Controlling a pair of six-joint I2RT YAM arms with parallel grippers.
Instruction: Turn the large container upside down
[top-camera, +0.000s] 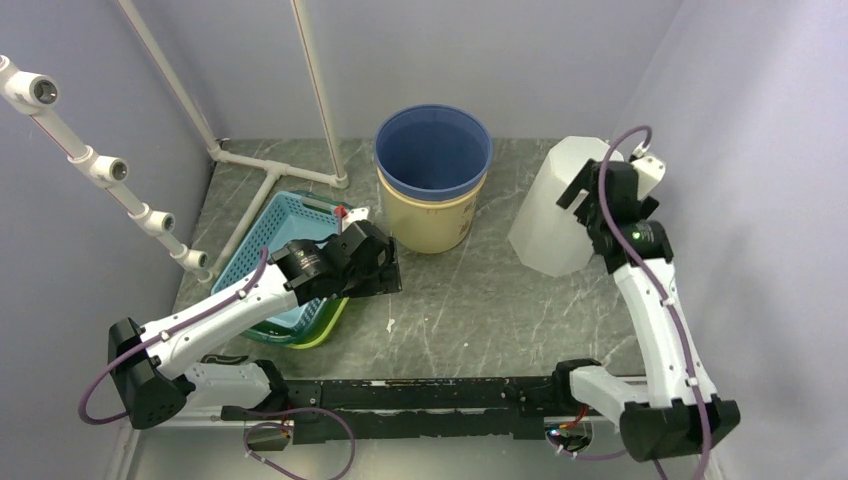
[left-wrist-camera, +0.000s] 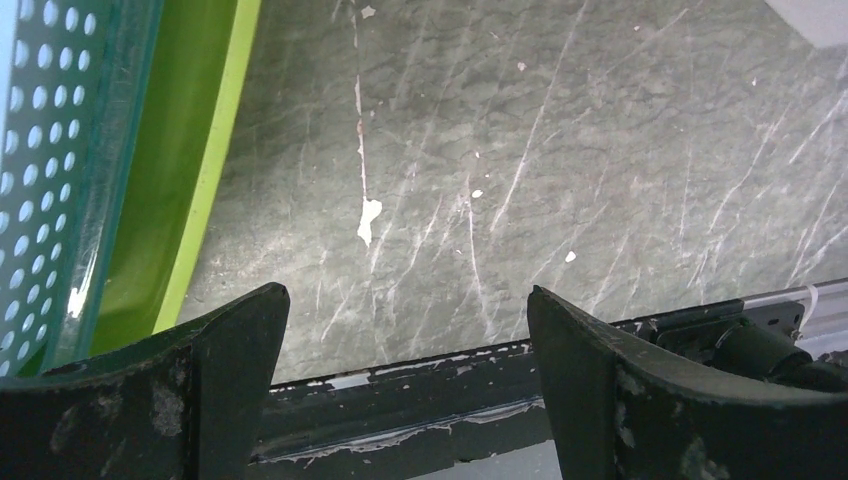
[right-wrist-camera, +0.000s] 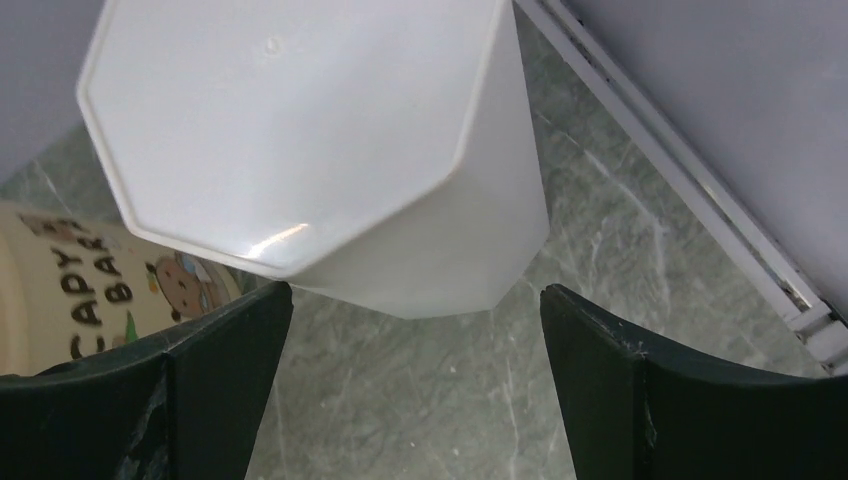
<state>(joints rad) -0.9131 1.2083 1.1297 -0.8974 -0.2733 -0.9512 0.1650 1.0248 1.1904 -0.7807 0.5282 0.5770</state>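
- Left side: a blue perforated plastic basket (top-camera: 262, 232) sits in a lime-green tray (top-camera: 322, 330).
- The left jaws hang wide apart and empty over the grey marbled tabletop (top-camera: 470, 310), just right of the basket.
- Far middle: a blue plastic bucket (top-camera: 433, 150) is nested in a cream one (top-camera: 430, 222).
- Far right: the big white octagonal plastic container (top-camera: 548, 215) stands closed end up. The right jaws are released, just beside it.

The container (top-camera: 552, 215) stands right of the stacked buckets (top-camera: 432, 185), with the basket (top-camera: 268, 226) at their left.
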